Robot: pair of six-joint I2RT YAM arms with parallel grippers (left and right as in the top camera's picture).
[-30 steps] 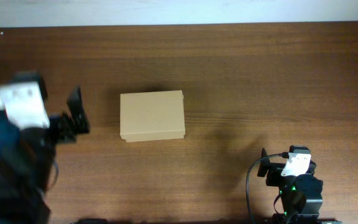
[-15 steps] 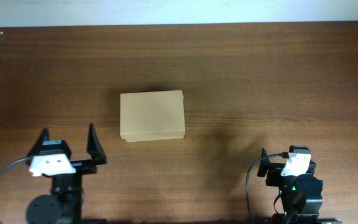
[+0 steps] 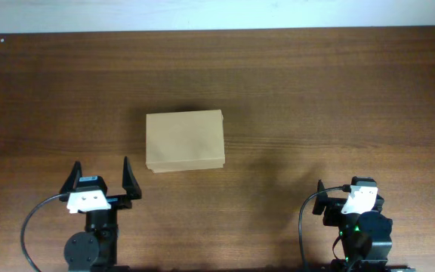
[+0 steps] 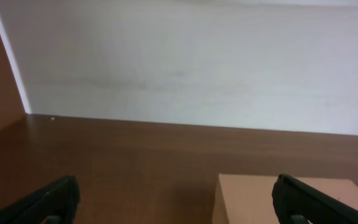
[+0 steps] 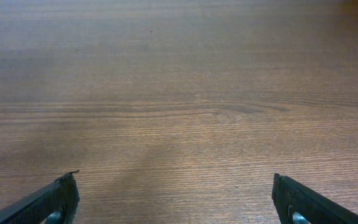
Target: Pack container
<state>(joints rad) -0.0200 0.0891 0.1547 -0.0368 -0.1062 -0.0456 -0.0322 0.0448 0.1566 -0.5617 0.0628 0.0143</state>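
Note:
The container [image 3: 185, 141] is a plain tan cardboard box lying in the middle of the table with its lid shut. Its far left corner shows in the left wrist view [image 4: 253, 200], low and right of centre. My left gripper [image 3: 100, 174] is open and empty near the table's front edge, to the front left of the box and apart from it; its fingers frame the left wrist view [image 4: 179, 205]. My right gripper [image 3: 344, 192] is open and empty at the front right, over bare wood [image 5: 176, 199]. No items for packing are in view.
The wooden table [image 3: 316, 91] runs back to a white wall [image 4: 197, 62]. An upright brown panel on the table's left shows in the left wrist view. A black cable [image 3: 305, 219] loops beside the right arm's base.
My left arm has swung from the table's left side down to the front edge, and its open gripper now faces the box. The box and the right arm have not moved.

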